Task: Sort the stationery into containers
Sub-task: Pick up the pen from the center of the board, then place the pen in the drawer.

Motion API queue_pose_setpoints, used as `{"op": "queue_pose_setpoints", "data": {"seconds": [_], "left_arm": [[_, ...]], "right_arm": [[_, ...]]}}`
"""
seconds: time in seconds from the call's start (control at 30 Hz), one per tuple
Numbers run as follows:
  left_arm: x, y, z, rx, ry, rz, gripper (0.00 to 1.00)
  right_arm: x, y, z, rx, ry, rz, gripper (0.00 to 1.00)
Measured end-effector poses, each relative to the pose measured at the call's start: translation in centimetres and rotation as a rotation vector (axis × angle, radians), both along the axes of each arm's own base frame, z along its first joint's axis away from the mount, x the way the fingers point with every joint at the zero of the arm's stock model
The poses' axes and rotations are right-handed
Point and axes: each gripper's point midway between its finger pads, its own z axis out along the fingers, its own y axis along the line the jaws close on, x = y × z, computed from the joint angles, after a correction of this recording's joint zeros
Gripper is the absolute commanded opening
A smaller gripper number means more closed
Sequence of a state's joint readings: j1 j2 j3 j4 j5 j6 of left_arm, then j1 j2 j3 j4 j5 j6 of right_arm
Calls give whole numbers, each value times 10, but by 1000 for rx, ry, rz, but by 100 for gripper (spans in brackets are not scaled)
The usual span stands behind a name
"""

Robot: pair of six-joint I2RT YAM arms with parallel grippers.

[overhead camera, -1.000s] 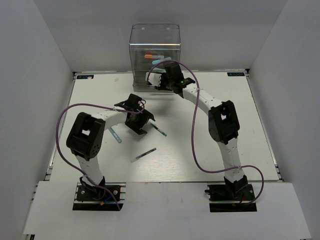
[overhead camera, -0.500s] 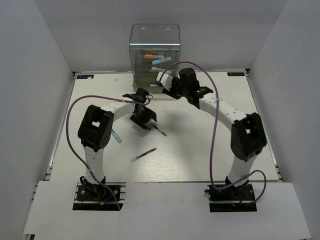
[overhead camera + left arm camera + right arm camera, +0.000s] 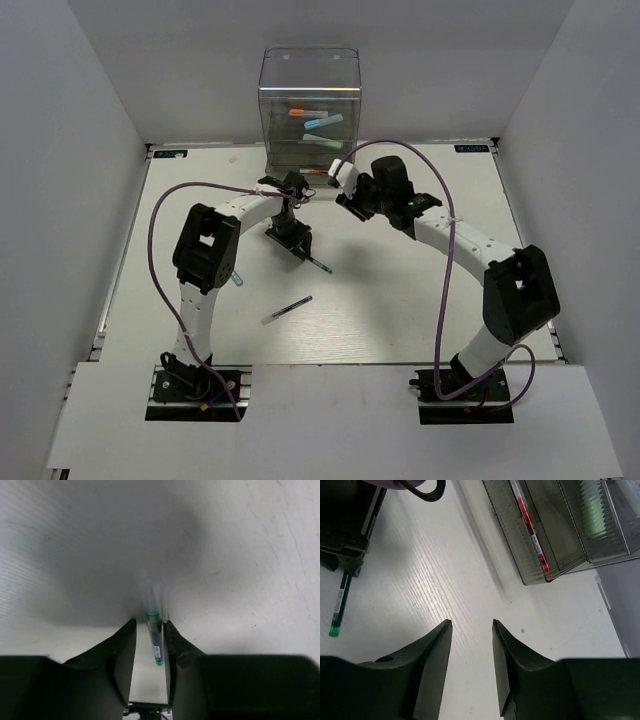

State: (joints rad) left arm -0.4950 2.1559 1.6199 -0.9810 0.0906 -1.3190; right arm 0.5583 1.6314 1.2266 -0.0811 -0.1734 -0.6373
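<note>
Left end effector (image 3: 150, 624) straddles green-tipped pen (image 3: 156, 643).

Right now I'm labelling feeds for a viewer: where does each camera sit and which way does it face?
Top external: above and behind the robot, looking down on the table; left arm and right arm show.
Left wrist: on the left arm, facing down; left end effector astride a green-tipped pen.
Right wrist: on the right arm, facing table and drawer box; right end effector shows.
Shared: that pen appears in both wrist views.
</note>
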Motion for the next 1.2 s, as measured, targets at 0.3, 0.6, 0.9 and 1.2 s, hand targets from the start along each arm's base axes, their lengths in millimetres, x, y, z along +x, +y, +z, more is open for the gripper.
{"op": "queue_pose_setpoints", "data": {"seconds": [0.3,0.6,0.9,1.2], "left_arm": [[-9,0,-1,-21,23,-17,7],[-2,-8,16,-124,-130,-44,0],[75,-20,124,-257,-522,58,0],[163,-12,182,-316,-760,270,0]], "right_arm": [[-13,0,24,57,3,8,45],[-46,-1,10,70,100,76,50],[-61,-15,2,73,141,73,48],[-78,-36,4,96,152,44,24]]}}
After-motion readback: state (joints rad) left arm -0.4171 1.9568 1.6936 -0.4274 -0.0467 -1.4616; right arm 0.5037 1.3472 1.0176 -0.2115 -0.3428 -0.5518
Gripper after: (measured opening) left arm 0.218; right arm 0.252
